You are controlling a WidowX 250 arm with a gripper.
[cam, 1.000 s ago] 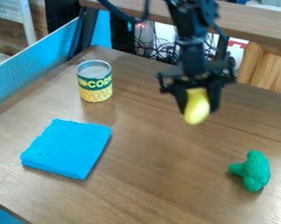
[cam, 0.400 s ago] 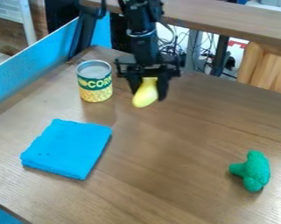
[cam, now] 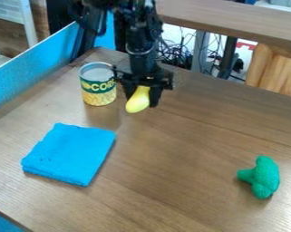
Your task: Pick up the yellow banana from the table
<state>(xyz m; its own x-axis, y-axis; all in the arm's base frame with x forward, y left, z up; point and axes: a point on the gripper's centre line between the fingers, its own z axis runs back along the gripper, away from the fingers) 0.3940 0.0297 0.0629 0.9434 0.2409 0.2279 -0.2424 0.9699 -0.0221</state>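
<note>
Gripper (cam: pixel 143 97), black, two-finger: fingers clamped on a smooth yellow toy (cam: pixel 137 102), gripped at its narrower upper end, the rounded end slanting down towards the view's lower left. Whether the toy bears on the wood or hangs just above it, cannot be told.

Step in hand, as judged: holding the toy near the can. Next move calls for a firm grip and a check of height; a lift if the toy is to travel, a gentle lowering if it is to be released.

Tin can (cam: pixel 99 87), green and yellow label, upright, just beside the gripper on the view's left. Contact with the gripper's near side cannot be told; a swing that way risks a knock.

Wooden table (cam: pixel 184 140): far edge close behind the gripper, cables (cam: pixel 175 56) beyond; blue panel (cam: pixel 35 65) along the left edge.

Folded blue cloth (cam: pixel 70 154): flat, nearer the camera, lower left.

Green broccoli-shaped toy (cam: pixel 262 177): lower right, well apart. Widest room for moving: the wood between cloth and broccoli.
</note>
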